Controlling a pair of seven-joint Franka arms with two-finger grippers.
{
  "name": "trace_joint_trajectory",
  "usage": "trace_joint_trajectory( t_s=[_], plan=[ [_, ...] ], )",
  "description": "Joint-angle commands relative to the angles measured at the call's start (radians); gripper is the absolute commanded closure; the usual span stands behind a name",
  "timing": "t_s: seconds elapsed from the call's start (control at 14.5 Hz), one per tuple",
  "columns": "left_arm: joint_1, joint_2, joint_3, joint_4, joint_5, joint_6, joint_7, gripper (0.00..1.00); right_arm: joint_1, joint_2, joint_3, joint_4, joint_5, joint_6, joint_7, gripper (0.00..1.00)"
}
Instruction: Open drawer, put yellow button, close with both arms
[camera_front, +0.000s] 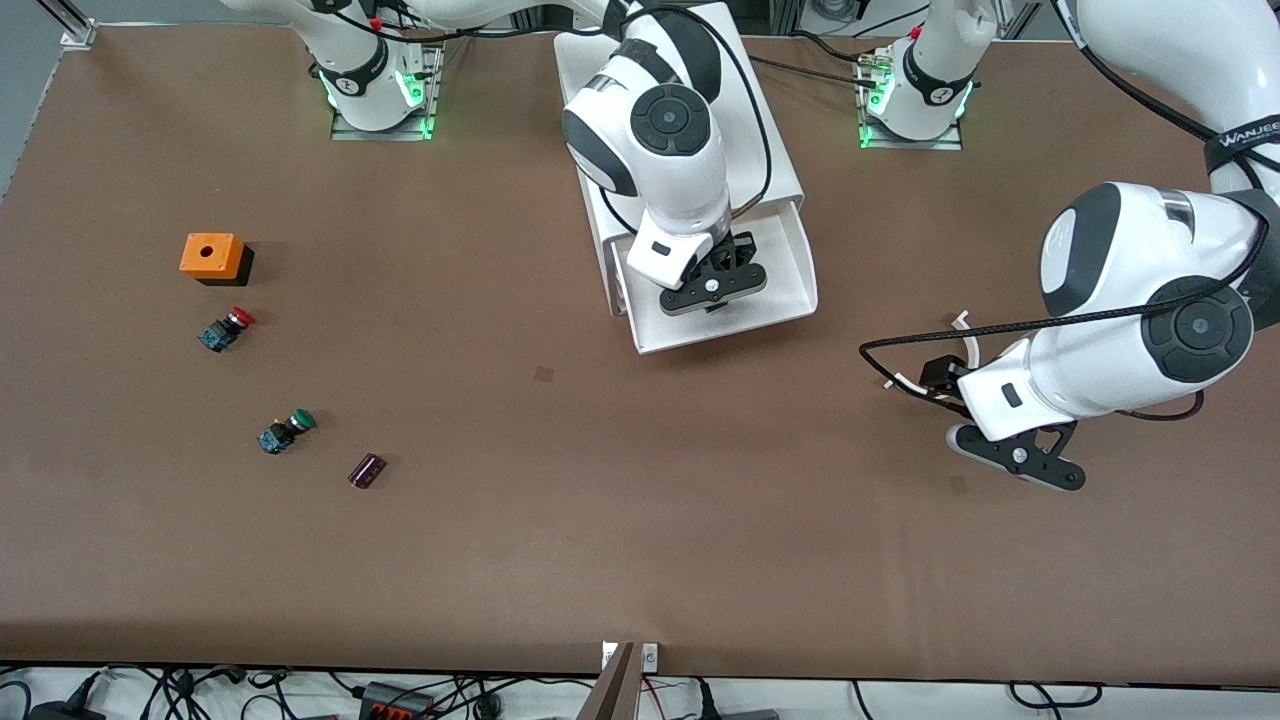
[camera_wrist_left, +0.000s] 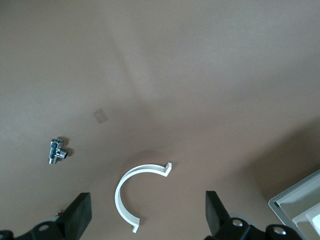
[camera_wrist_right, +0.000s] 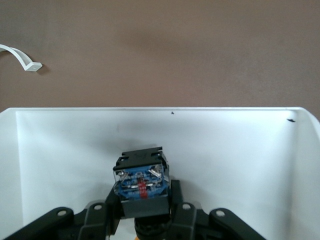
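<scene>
Drawer (camera_front: 790, 270) status: pulled out of the white cabinet (camera_front: 770, 130) toward the front camera, its tray interior exposed so that a part can be lowered in from above. The right gripper (camera_front: 712, 287) hangs directly over this tray, fingers pinching the yellow button (camera_wrist_right: 141, 181) by its black-and-blue body. The hold appears to keep the cap pointing back toward the gripper's palm and the terminal end away from it — only a sliver of orange shows below the body in the right wrist view. Judged from this pose, the placing step is in hand; release has not occurred, and the drawer is not yet closed.

The left gripper (camera_front: 1018, 457) waits over bare table toward the left arm's end, fingers (camera_wrist_left: 80, 216) spread wide with nothing between them. It is probably parked clear of the cabinet until the closing push, which the task assigns to both arms.

View differences:
- Front view — shows the red-capped button (camera_front: 227, 329), the green-capped button (camera_front: 286, 431), an orange box (camera_front: 211, 256) and a small dark part (camera_front: 366, 470) toward the right arm's end. The held button is hidden under the right wrist.
- Right wrist view — shows the held button and the tray's white floor and walls.
- Left wrist view — shows a white curved clip (camera_wrist_left: 131, 196) and a small metal fitting (camera_wrist_left: 57, 151) on the table.
</scene>
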Motion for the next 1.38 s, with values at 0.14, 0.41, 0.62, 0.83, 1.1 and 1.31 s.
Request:
trace_joint_trajectory(
  t_s=[0.14, 0.41, 0.62, 0.83, 1.1, 1.31],
  plan=[
    [-0.004, 0.005, -0.001, 0.023, 0.018, -0.008, -0.053, 0.00, 0.002, 0.019, -0.008, 0.045, -0.011, -0.011, 0.104, 1.00],
    [0.001, 0.005, -0.001, 0.023, 0.018, -0.010, -0.076, 0.00, -0.008, 0.019, -0.006, 0.043, -0.011, -0.014, 0.117, 1.00],
    [0.003, 0.005, -0.001, 0.023, 0.016, -0.010, -0.076, 0.00, -0.012, 0.019, -0.005, 0.043, -0.011, -0.009, 0.112, 0.18],
    [0.003, 0.005, -0.001, 0.023, 0.016, -0.010, -0.075, 0.00, -0.011, 0.017, -0.016, 0.045, -0.012, -0.014, 0.114, 0.00],
    [0.001, 0.005, -0.006, 0.021, 0.016, -0.010, -0.088, 0.00, -0.015, 0.008, -0.016, 0.094, -0.006, -0.021, 0.119, 0.00],
    [-0.008, 0.003, -0.018, 0.023, 0.004, -0.010, -0.227, 0.00, -0.093, -0.009, -0.011, 0.155, -0.001, -0.047, 0.117, 0.00]
  ],
)
